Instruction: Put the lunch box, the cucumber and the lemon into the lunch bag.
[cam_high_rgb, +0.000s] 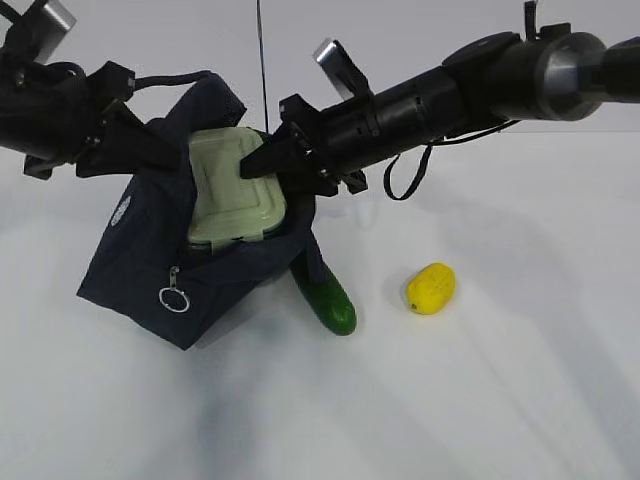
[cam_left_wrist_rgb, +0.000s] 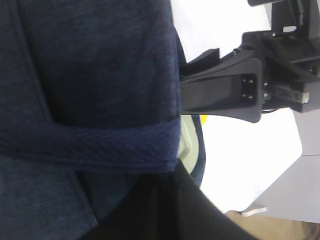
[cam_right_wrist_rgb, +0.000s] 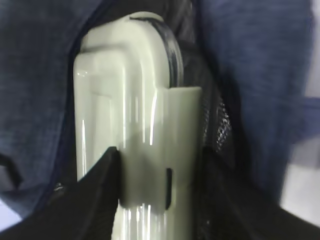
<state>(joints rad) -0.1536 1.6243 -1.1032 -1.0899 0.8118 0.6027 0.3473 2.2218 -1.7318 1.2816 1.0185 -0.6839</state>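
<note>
1. Right gripper (cam_high_rgb: 262, 165): reaches in from the right side of the exterior view; its jaws stand part-way apart and clamp the lunch box (cam_high_rgb: 236, 190) across its thickness near one clip of the lid.
2. Lunch box: pale sage-green lid facing up and tilted, lying in the open mouth of the lunch bag (cam_high_rgb: 150, 260), its lower end sunk below the bag's rim and its upper end still above it. In the right wrist view the lunch box (cam_right_wrist_rgb: 145, 145) fills the space straight ahead of the jaws, with dark finger tips on both sides of it.
3. Left gripper (cam_high_rgb: 135, 148): on the far side of the box from the right gripper, jaws fully together, pinching the navy fabric at the upper left edge of the bag. In the left wrist view the lunch bag (cam_left_wrist_rgb: 90, 75) covers most of the frame, with a woven strap (cam_left_wrist_rgb: 90, 145) crossing it.
4. Ring pull (cam_high_rgb: 174, 298): silver, hanging on the bag's front face, below the left gripper.
5. Cucumber (cam_high_rgb: 326, 296): on the white table (cam_high_rgb: 480, 400), below the right gripper, its upper end touching the bag's right side.
6. Lemon (cam_high_rgb: 431, 288): on the table, to the right of the cucumber and clear of it, below the right arm.
</note>
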